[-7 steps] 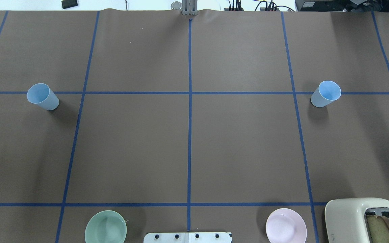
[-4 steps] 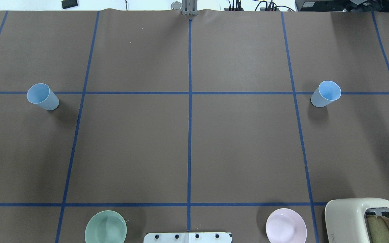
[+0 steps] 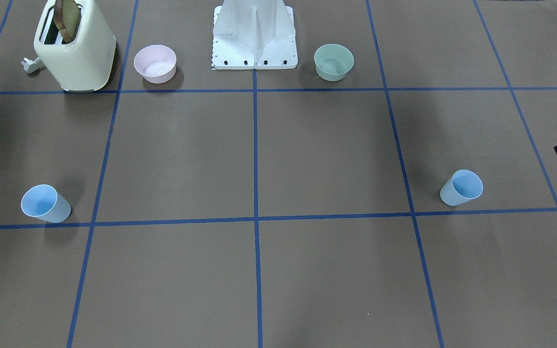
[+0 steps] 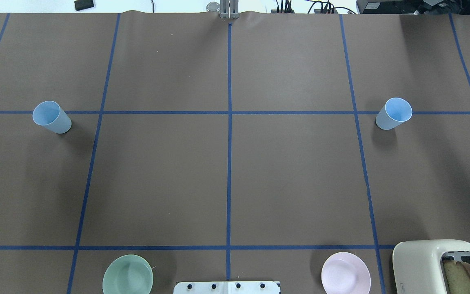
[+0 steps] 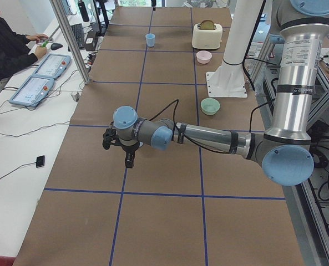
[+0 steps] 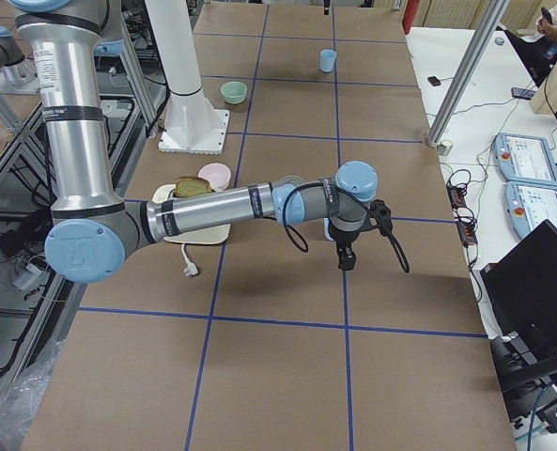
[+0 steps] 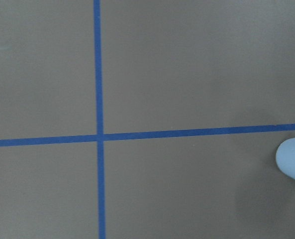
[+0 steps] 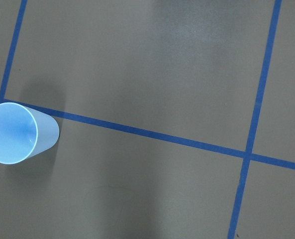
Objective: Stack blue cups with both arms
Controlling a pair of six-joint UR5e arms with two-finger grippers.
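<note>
Two light-blue cups stand upright on the brown table. The left cup (image 4: 51, 117) is at the far left, but on the right in the front view (image 3: 461, 188). The right cup (image 4: 394, 113) is at the far right, but on the left in the front view (image 3: 45, 203). My left gripper (image 5: 127, 159) hangs above the table near the left cup, whose edge shows in the left wrist view (image 7: 294, 160). My right gripper (image 6: 345, 260) hangs near the right cup, which shows in the right wrist view (image 8: 18, 133). Both grippers are open. Neither cup is held.
A pale green bowl (image 4: 127, 275) and a pink bowl (image 4: 345, 273) sit at the near edge, either side of the white base mount (image 4: 227, 287). A cream toaster (image 4: 443, 265) holding bread stands at the near right. Blue tape lines grid the table.
A small black tip of the right arm has come into the overhead view at its right edge. The cups have not moved.
</note>
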